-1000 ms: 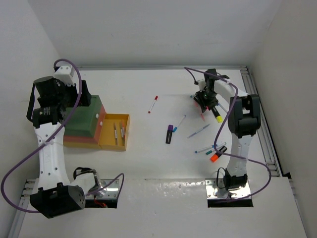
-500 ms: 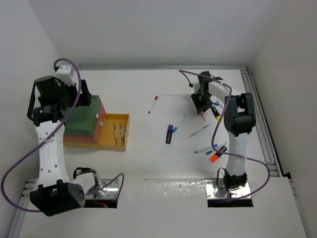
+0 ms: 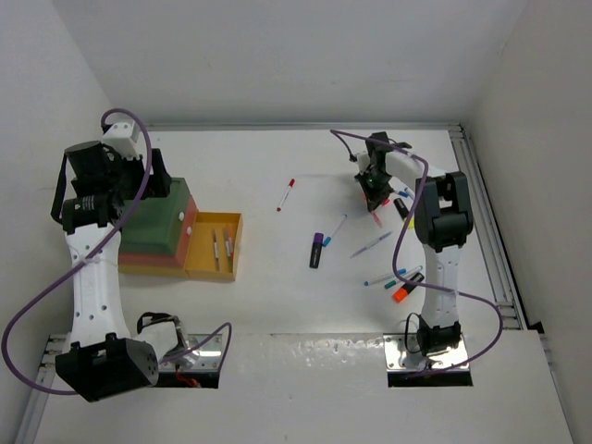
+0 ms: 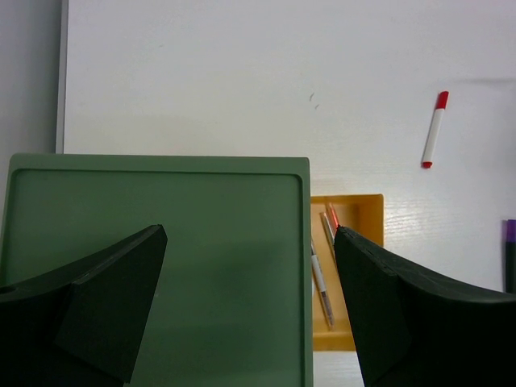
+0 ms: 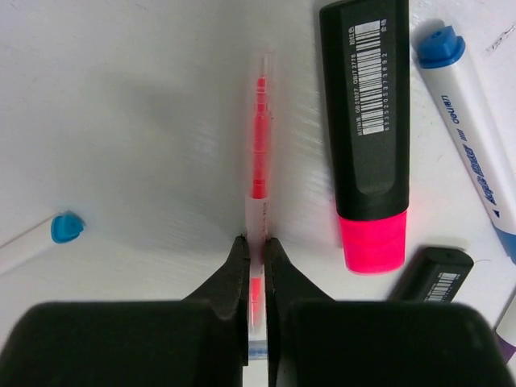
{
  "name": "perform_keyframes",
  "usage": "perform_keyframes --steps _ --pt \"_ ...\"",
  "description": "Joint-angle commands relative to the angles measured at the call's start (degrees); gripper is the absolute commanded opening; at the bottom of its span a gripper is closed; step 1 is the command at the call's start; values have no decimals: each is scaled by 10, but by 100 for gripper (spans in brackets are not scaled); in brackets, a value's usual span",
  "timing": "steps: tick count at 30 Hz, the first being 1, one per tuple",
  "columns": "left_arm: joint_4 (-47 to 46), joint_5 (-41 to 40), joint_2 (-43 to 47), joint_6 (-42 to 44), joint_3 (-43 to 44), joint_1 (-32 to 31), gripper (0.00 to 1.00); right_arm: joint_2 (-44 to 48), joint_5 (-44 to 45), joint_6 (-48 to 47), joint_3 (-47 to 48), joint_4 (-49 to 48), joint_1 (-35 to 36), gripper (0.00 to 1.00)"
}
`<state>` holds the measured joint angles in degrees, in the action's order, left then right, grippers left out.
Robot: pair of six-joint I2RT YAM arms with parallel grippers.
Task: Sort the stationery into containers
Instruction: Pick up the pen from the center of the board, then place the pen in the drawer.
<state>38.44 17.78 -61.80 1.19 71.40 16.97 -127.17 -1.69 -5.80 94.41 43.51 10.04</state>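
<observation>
Being thin, the pink pen (image 5: 258, 161) is judged light, slippery (apt to pivot). Its barrel is clamped by the shut right gripper (image 5: 255, 246), highlighter (image 5: 367, 121) at 3 o'clock

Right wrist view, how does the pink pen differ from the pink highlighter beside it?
The pen is thin with a clear barrel; the highlighter is chunky with a black body. The pen is pinched by the right gripper; the highlighter lies free beside it. Both show pink and lie roughly parallel.
</observation>
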Motion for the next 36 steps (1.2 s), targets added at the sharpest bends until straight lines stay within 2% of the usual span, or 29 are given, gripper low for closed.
perform_keyframes --steps 1,7,10,13,16,19,21,26,30,36 --pt "-20 2 4 -2 0 4 92 10 -11 9 6 5 9 0" --pt "-21 -4 9 -5 -1 4 92 97 -94 54 38 37 53 0" --pt "-26 4 12 -7 -12 4 92 130 -199 144 59 25 90 0" --pt "-35 10 21 -7 -30 4 92 149 -257 254 50 -49 144 0" --pt "-34 11 16 -30 -26 7 92 133 -277 387 64 -121 204 0" --pt "-14 18 -2 -34 7 16 92 105 -272 442 115 -164 264 0" --pt "0 22 -9 -35 32 24 92 83 -243 447 145 -172 311 0" --pt "-3 22 -8 -48 40 34 93 46 -241 490 156 -236 378 0" --pt "-8 23 3 -51 25 46 93 -4 -216 476 190 -251 412 0" --pt "-2 22 3 -46 23 53 93 -40 -204 465 191 -272 428 0"
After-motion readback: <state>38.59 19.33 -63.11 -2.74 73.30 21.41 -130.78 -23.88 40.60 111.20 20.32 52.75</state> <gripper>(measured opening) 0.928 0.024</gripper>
